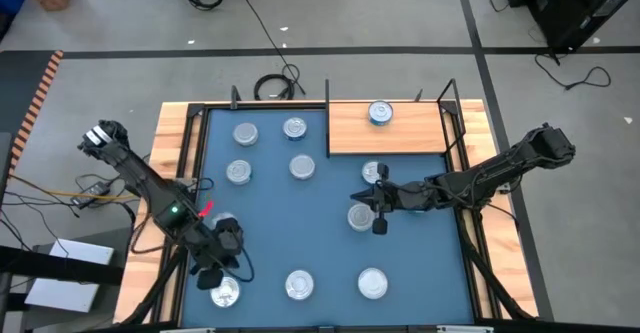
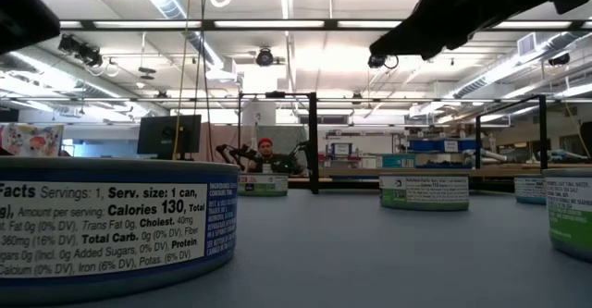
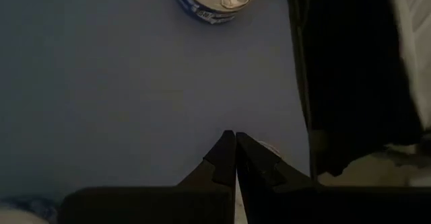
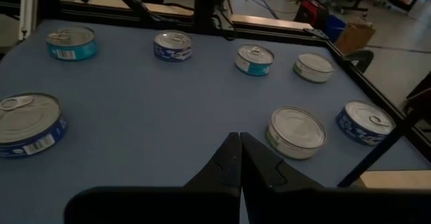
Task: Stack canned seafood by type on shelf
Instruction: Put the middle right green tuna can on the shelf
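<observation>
Hovering our closed, empty right end effector (image 1: 379,216) beside a tin (image 1: 359,216), we risk knocking it away unless the fingers open first.

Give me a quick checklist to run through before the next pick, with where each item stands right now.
1. Right gripper empty and shut above the blue mat: ok.
2. Left gripper empty and shut, near the mat's front left corner: ok.
3. Shelf has room for more tins: ok, only one tin on it.
4. Tins near the right gripper to pick: ok, two beside it.
5. Tin types sorted: not ok, most tins lie scattered on the mat.
6. Which type each tin is: cannot tell.
</observation>
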Motion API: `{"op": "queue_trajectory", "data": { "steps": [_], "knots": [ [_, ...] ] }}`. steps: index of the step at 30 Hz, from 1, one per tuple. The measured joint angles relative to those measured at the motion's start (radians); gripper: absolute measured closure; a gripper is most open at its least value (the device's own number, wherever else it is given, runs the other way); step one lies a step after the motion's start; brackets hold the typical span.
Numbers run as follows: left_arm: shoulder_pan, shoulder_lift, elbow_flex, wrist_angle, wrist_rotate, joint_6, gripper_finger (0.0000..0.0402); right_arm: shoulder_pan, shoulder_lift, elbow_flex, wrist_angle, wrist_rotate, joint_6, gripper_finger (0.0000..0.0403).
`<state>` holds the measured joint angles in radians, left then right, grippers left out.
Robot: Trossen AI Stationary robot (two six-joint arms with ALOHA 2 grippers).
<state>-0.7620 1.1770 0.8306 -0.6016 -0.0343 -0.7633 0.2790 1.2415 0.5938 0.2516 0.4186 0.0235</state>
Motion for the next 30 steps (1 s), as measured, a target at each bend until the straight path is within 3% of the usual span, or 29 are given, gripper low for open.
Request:
{"op": "queue_trajectory", "data": {
  "steps": [4, 8, 19, 30],
  "knots": [
    [0.004, 0.115, 0.1, -0.08, -0.002, 0.063, 0.0385, 0.001, 0.0, 0.0, -0.015, -0.001, 0.007, 0.0393],
    [0.023, 0.168, 0.114, -0.09, -0.003, 0.13, 0.0396, 0.014, 0.0, 0.0, -0.025, 0.007, 0.006, 0.0393],
    [0.121, 0.158, 0.115, 0.033, 0.006, 0.311, 0.04, 0.023, 0.0, 0.001, -0.084, 0.01, 0.049, 0.0394],
    [0.241, 0.158, 0.114, 0.141, 0.008, 0.502, 0.0401, 0.023, 0.0, 0.05, -0.372, 0.005, 0.271, 0.0395]
  ]
}}
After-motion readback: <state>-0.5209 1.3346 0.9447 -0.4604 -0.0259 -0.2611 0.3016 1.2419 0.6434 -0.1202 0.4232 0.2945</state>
